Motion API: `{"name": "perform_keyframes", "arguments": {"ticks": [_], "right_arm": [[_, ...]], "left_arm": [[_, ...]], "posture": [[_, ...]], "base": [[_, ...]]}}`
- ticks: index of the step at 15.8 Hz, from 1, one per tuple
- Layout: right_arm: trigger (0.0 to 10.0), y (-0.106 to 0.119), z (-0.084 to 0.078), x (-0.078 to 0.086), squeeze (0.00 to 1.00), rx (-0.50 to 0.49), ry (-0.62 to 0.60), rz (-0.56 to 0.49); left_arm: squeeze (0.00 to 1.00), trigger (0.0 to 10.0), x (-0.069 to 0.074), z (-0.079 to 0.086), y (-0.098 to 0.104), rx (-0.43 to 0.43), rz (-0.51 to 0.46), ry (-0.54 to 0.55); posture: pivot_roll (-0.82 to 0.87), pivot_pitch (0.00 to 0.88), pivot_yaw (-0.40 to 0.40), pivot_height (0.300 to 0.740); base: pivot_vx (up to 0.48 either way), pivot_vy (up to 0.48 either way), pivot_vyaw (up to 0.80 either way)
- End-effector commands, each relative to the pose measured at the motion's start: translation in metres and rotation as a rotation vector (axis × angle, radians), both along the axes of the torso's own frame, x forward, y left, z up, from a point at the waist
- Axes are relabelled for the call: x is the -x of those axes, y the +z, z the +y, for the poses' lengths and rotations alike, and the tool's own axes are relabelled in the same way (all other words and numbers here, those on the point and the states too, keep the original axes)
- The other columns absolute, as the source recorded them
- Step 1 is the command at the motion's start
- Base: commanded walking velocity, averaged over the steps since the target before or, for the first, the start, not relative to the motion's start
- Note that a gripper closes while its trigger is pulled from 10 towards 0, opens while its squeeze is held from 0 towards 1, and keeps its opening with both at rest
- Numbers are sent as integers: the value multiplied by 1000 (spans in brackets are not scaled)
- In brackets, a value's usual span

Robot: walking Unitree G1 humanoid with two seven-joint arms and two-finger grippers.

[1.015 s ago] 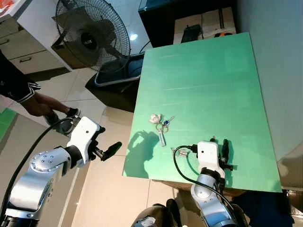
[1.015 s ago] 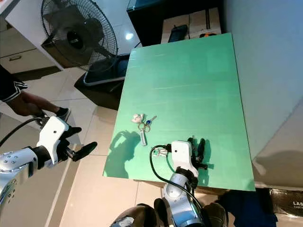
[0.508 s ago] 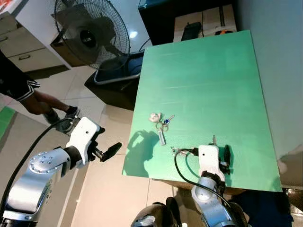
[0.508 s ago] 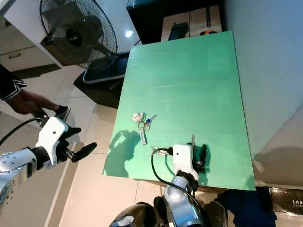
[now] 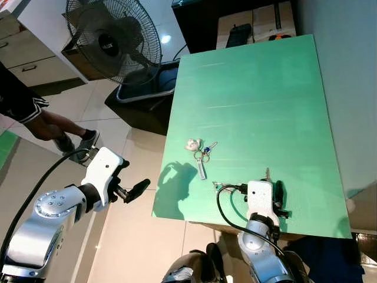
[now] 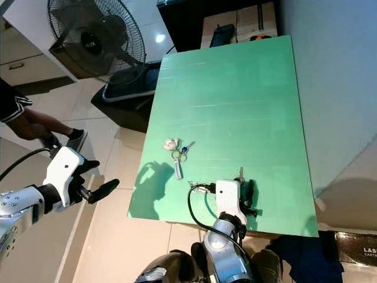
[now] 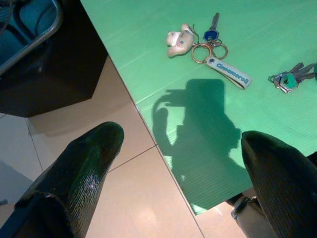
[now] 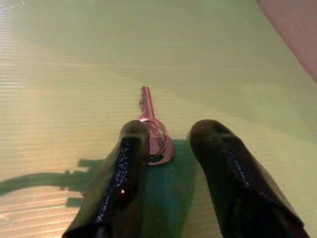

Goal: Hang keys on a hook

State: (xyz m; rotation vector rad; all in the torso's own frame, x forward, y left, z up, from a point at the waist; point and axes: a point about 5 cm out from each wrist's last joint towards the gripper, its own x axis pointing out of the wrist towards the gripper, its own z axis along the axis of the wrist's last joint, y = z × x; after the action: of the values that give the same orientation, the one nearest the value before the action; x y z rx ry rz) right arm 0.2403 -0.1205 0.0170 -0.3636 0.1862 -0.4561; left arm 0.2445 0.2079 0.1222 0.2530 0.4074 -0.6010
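A key bunch [image 5: 199,154] with a white animal charm and a white strap lies near the left edge of the green table [image 5: 265,100]. A smaller set of keys with a green tag [image 7: 290,79] lies closer to me. My right gripper [image 5: 275,190] rests low on the table near its front edge. In the right wrist view it stands open [image 8: 171,131], and the ring of a single key [image 8: 153,134] lies between its fingers, against one of them. My left gripper [image 5: 132,190] hangs open over the floor, left of the table, with nothing in it.
A standing fan [image 5: 112,38] and a dark low stand [image 5: 147,100] are left of the table. A person's leg [image 5: 47,127] is on the tiled floor at the far left. Boxes [image 5: 253,26] sit beyond the table's far end. A wall [image 5: 347,88] borders its right side.
My right gripper's fingers have dipped lower to the table around the single key. The left arm has stayed about where it was. The view has shifted slightly.
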Motion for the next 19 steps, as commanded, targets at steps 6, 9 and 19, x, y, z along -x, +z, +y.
{"name": "perform_keyframes", "arguments": {"ticks": [6,9,19], "right_arm": [[0,7,35,4,0,-84,59,-23],[0,24,30,-3,0,-78,57,-93],[10000,26,25,-3,1000,-78,55,-56]], "left_arm": [[0,10000,-1,7,-2,-19,6,41],[0,10000,-6,0,-6,-6,-4,39],[0,10000,-11,-9,-11,22,-17,39]], "posture": [[74,275,400,740],[51,254,400,740],[32,254,400,740]], "base": [[0,0,0],[0,0,0],[0,0,0]]}}
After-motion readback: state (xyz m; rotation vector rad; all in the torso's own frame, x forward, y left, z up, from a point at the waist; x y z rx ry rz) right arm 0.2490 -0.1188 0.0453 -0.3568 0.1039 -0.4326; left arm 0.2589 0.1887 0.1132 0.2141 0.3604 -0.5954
